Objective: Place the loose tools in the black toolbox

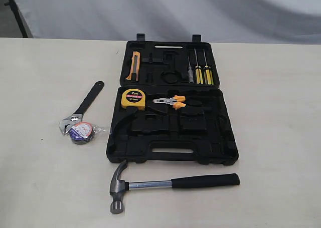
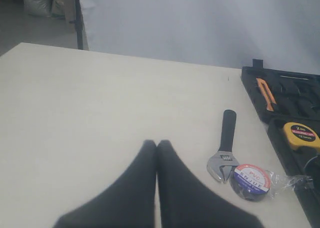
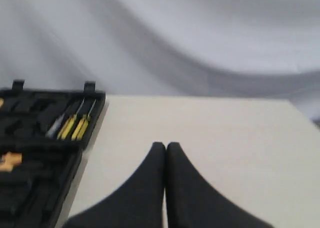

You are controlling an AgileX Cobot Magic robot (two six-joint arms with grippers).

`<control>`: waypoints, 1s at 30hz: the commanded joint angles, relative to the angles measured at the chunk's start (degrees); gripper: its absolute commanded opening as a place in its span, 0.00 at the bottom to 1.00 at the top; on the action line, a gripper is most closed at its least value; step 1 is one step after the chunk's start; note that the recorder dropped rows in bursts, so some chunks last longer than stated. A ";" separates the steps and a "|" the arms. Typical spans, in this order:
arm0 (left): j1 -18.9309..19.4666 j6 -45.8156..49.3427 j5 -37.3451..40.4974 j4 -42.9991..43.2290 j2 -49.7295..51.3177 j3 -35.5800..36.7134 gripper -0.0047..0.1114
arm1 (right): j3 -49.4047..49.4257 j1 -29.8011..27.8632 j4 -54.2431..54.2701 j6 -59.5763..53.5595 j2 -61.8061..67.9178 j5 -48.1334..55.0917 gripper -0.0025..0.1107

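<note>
The black toolbox lies open in the middle of the table. A claw hammer with a black grip lies in front of it. Left of the box are the adjustable wrench and the wrapped tape roll, which touches the wrench's jaw. In the left wrist view the wrench and tape roll lie close beside my left gripper, which is shut and empty. My right gripper is also shut and empty, over bare table beside the toolbox. Neither gripper shows in the exterior view.
Inside the box sit a yellow tape measure, orange-handled pliers, an orange utility knife and yellow-handled screwdrivers. A pale backdrop hangs behind the table's far edge.
</note>
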 commanded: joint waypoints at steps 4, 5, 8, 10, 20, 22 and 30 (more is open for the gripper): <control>0.19 -0.59 -0.97 -0.78 -0.46 0.53 0.05 | 0.09 -0.30 -0.56 -0.51 -0.34 -29.76 0.02; 0.19 -0.59 -0.97 -0.78 -0.46 0.53 0.05 | 0.09 -0.30 -0.56 -0.61 -0.34 -33.22 0.02; 0.19 -0.59 -0.97 -0.78 -0.46 0.53 0.05 | 0.09 -0.30 -0.56 -0.61 -0.34 -42.27 0.02; 0.19 -0.59 -0.97 -0.78 -0.46 0.53 0.05 | 0.09 -0.30 -0.56 -0.61 -0.34 -48.96 0.02; 0.19 -0.59 -0.97 -0.78 -0.46 0.53 0.05 | 0.09 -0.30 -0.56 15.05 -0.34 -57.79 0.02; 0.19 -0.59 -0.97 -0.78 -0.46 0.53 0.05 | 0.09 -0.30 -0.56 15.05 -0.34 -57.79 0.02; 0.19 -0.59 -0.97 -0.78 -0.46 0.53 0.05 | 0.09 -0.30 -0.31 15.35 -0.34 -58.07 0.02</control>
